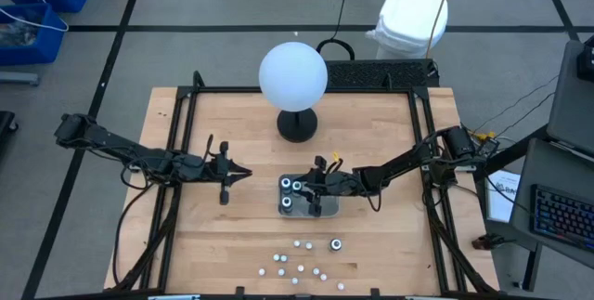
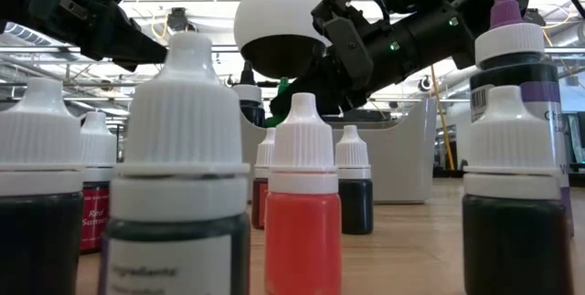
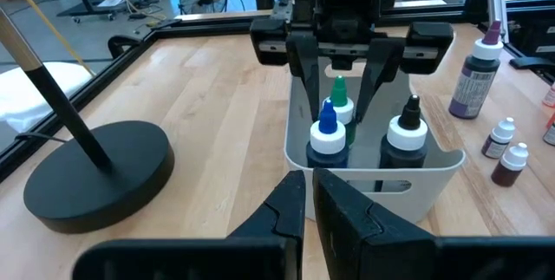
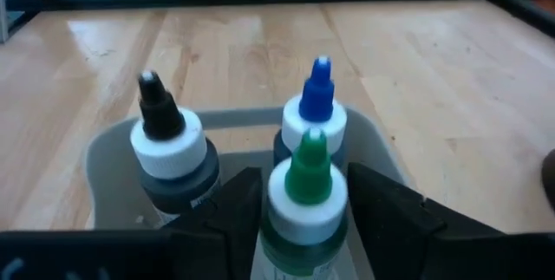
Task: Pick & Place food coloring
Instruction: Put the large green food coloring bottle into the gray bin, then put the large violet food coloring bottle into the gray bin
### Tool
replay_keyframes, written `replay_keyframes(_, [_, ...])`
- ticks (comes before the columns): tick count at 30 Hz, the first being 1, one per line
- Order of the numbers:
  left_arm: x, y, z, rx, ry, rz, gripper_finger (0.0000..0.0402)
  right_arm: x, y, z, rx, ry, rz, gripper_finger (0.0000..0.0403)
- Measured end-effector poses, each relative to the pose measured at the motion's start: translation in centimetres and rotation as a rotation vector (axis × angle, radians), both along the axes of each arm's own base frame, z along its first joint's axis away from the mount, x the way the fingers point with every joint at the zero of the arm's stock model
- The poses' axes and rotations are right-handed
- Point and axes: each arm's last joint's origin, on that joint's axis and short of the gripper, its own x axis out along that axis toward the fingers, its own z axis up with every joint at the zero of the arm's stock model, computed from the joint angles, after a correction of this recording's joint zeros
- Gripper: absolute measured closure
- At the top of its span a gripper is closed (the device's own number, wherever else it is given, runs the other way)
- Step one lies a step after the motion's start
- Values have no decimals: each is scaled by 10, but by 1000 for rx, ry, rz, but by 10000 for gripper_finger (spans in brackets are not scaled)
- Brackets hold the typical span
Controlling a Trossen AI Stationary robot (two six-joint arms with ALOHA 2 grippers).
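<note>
A small grey tray (image 1: 320,209) lies at the table's middle. Three food coloring bottles stand upright in it: a green-tipped one (image 4: 305,185), a blue-tipped one (image 4: 314,115) and a black-tipped one (image 4: 166,146). My right gripper (image 4: 303,215) reaches into the tray from the table's right, open. Its fingers (image 3: 305,72) stand close on either side of the green-tipped bottle. My left gripper (image 1: 243,174) hovers shut, left of the tray, and points at it. More food coloring bottles (image 1: 302,265) stand loose by the near edge.
A big white globe (image 1: 292,75) on a black round base (image 1: 297,125) stands behind the tray. In the low view the loose bottles, among them a red one (image 2: 303,208) and a taller purple one (image 2: 514,67), fill the foreground. A black frame (image 1: 181,151) borders the table.
</note>
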Motion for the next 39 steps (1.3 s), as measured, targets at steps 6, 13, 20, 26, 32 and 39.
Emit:
replay_keyframes(6, [0, 0, 0, 0, 0, 0, 366, -2, 0, 13, -11, -31, 6, 232])
replay_keyframes(13, [0, 0, 0, 42, 1, -13, 366, -17, 4, 49, -46, -52, 37, 230])
replay_keyframes(20, [0, 0, 1, 124, 0, -38, 366, -65, 58, 109, -193, -190, 133, 229])
replay_keyframes(26, [0, 0, 1, 140, -4, -42, 366, -118, 117, 122, -340, -200, 60, 229])
replay_keyframes(32, [1, 0, 4, 128, -27, -39, 366, -139, 146, 106, -276, -179, 48, 229])
replay_keyframes(39, [1, 0, 4, 127, -29, -39, 366, -126, 155, 66, -398, -97, -43, 229])
